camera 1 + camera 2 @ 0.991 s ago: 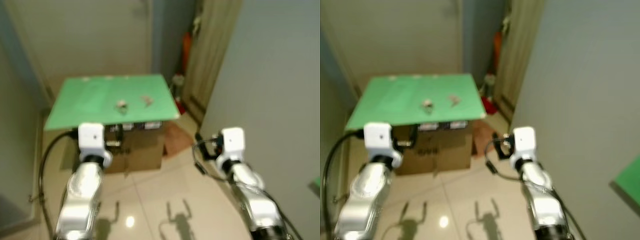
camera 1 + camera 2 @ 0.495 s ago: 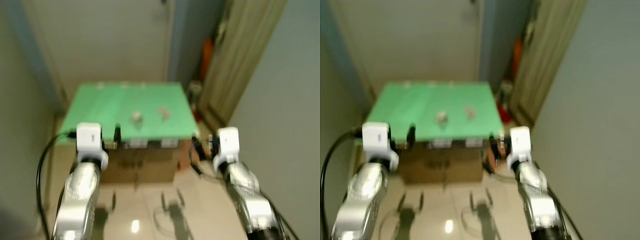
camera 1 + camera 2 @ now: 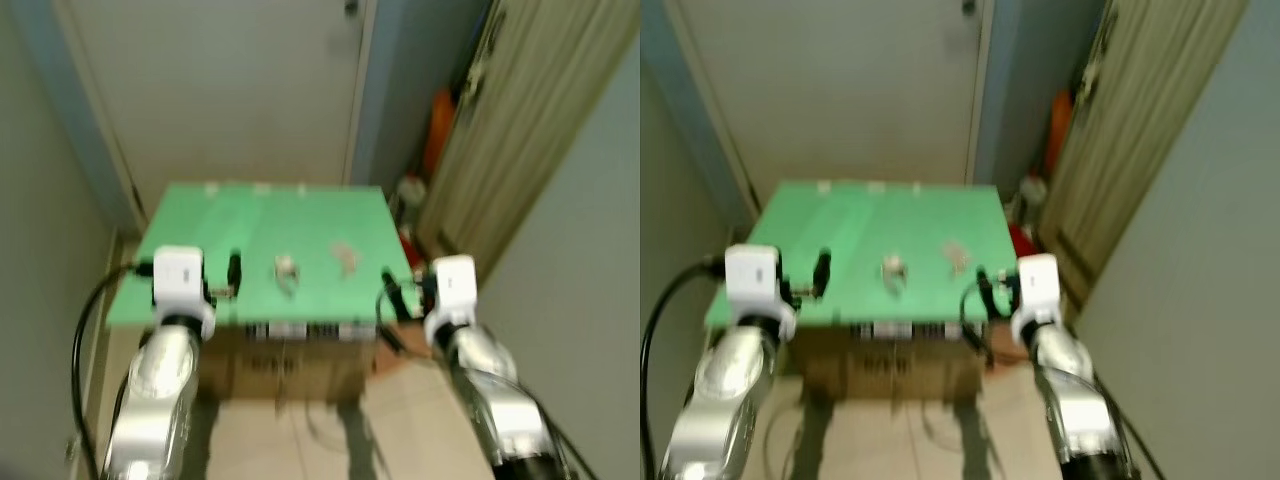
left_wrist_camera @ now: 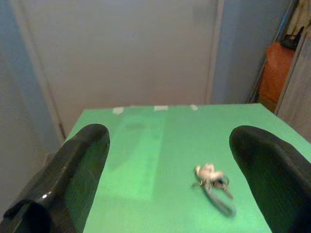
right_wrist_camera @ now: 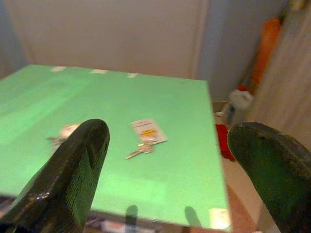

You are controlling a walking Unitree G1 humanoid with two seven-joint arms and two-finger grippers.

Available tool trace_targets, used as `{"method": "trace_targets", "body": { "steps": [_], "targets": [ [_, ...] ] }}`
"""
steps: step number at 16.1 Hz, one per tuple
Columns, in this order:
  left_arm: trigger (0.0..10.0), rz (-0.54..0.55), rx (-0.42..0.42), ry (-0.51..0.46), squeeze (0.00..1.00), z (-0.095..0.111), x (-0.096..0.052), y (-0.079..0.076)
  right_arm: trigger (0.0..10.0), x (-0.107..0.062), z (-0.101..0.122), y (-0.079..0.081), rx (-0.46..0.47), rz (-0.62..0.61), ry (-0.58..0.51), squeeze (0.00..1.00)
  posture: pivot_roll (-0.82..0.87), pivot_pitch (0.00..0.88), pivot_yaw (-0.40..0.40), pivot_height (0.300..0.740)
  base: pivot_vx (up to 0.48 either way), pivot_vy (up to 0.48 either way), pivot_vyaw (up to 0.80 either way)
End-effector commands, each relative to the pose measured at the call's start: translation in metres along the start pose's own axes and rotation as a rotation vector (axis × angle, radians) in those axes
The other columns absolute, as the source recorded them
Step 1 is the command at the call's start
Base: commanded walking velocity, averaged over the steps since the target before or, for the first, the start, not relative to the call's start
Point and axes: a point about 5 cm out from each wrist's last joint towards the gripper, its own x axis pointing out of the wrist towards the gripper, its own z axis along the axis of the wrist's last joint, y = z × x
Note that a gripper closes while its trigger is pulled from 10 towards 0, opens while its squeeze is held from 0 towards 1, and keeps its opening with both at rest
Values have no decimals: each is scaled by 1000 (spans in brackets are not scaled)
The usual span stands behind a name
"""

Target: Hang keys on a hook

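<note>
1. Camera and approach: over the last second the whole head view has shifted, and the green board now sits closer and more squarely ahead. This reads as the robot walking up, not as anything on the board moving. The head views are soft with motion blur.
2. Support: the green board lies on a cardboard box at the end of a narrow passage, with a pale door behind it.
3. Task items: two small objects lie near the middle of the board, apart from each other. A key bunch with a pale fob lies toward the robot's left; a key with a white tag lies toward its right.
4. Left gripper: raised at the board's near edge, fingers spread wide, holding nothing.
5. Right gripper: likewise raised at the near edge, fingers spread, empty.
6. Hook: cannot be made out.
7. Judgement: the approach looks nearly finished and the keys are coming within reach. Pickup is not yet begun; hanging remains wholly ahead.
</note>
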Motion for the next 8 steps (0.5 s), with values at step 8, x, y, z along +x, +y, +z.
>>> {"method": "trace_targets", "body": {
  "steps": [8],
  "targets": [
    [10000, -54, 57, -5, 0, 1, 6, -14, 10000, -5, 1, -12, -18, -33, 2, 0, -25, 0, -24, 740, 469, 0, 0]
  ]
}}
